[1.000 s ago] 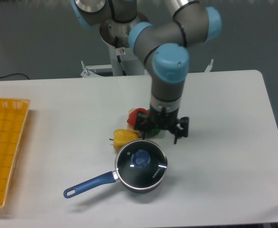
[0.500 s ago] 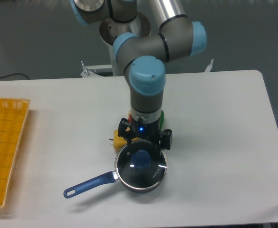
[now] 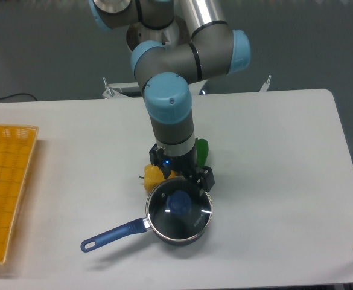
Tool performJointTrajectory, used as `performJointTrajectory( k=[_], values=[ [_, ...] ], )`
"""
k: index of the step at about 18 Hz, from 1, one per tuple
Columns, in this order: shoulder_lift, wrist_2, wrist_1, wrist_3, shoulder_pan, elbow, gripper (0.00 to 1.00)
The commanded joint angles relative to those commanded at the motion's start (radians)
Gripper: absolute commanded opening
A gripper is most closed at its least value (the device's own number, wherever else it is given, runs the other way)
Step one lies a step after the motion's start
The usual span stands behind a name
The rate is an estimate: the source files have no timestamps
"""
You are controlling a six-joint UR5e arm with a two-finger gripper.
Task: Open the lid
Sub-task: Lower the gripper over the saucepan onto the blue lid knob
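The lid (image 3: 188, 215), a round glass disc with a metal rim and a blue knob (image 3: 177, 202), sits flat on the small dark saucepan (image 3: 175, 234), whose long blue handle (image 3: 113, 234) points to the lower left. My gripper (image 3: 179, 179) hangs just above the far edge of the lid, over the knob. Its fingers look spread apart and hold nothing. Whether they touch the lid I cannot tell.
A yellow toy pepper (image 3: 152, 176) lies just behind the pan, partly hidden by my gripper. A green piece (image 3: 201, 149) shows behind my wrist. A yellow mesh basket (image 3: 4, 187) stands at the left table edge.
My arm has swung left and toward the front, from behind and right of the pan to over the lid. The red toy is now hidden behind my wrist. The pan and lid have not moved.
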Motion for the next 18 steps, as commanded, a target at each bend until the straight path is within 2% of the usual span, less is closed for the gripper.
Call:
performJointTrajectory(
  k=[5,9,14,18],
  values=[
    [-0.006,0.012,0.000,0.143,-0.038,0.002,1.00],
    [-0.032,0.046,-0.005,0.259,-0.055,0.003,1.00],
    [-0.055,0.101,-0.009,0.278,-0.061,-0.008,1.00],
    [-0.075,0.095,0.000,0.264,-0.058,0.003,1.00]
  ],
)
